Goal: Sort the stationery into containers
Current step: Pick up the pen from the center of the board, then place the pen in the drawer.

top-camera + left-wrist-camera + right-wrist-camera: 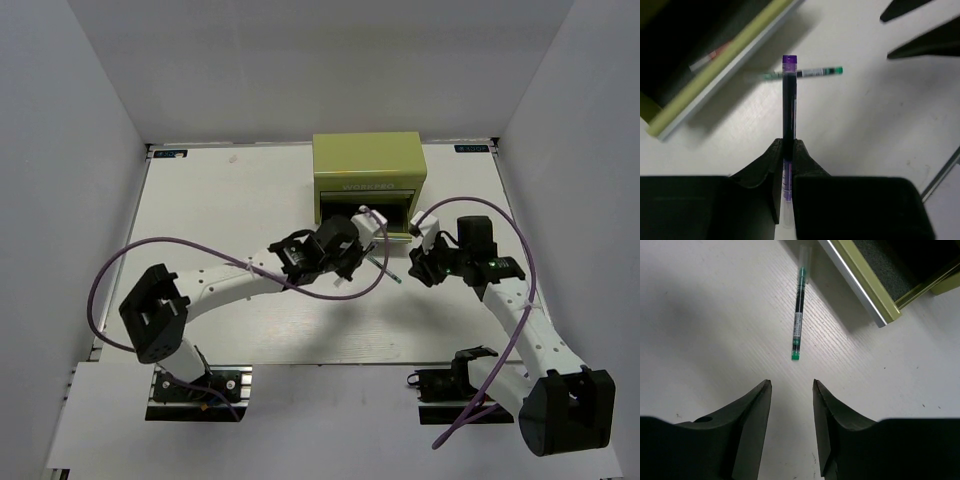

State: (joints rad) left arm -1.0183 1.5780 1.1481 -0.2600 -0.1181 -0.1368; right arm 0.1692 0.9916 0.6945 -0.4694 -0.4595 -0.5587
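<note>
My left gripper [350,247] is shut on the dark purple pen [789,100], which sticks out past the fingertips just in front of the olive-green chest [366,160]. The chest's lower drawer [715,75] is pulled open and a red pen [710,56] lies inside it. The green-tipped pen [798,320] lies on the table beside the drawer front [860,285]; it also shows in the left wrist view [805,73] and the top view [383,266]. My right gripper [791,387] is open and empty, just short of the pen's green end. The chunky sticks are not in view.
White walls enclose the white table [230,200] on the left, the back and the right. Purple cables loop off both arms, one [110,280] over the table's left side. The right gripper's fingers [920,30] show at the top right of the left wrist view.
</note>
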